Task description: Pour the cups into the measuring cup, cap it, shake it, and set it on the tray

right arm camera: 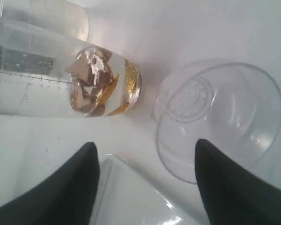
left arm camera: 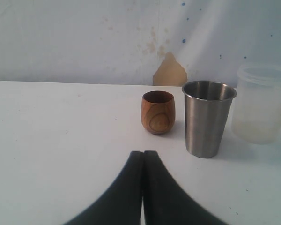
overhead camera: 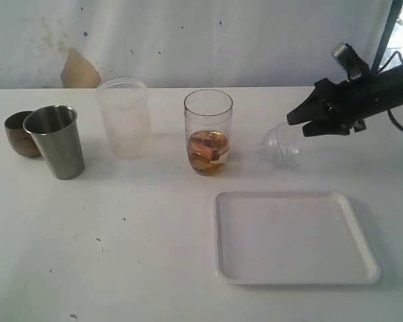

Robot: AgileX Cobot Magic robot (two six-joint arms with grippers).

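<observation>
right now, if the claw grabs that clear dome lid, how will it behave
The dome lid looks like thin clear plastic, so probably light and apt to flex when squeezed. Its rounded glossy wall may slip from the right claw. It seems to lie on its side, so a nudge could roll it.

hand (right arm camera: 145,143) spread | clear lid (right arm camera: 220,112) beside measuring cup (right arm camera: 47,79); tray (right arm camera: 126,197) corner between fingers (right arm camera: 61,187)
</observation>
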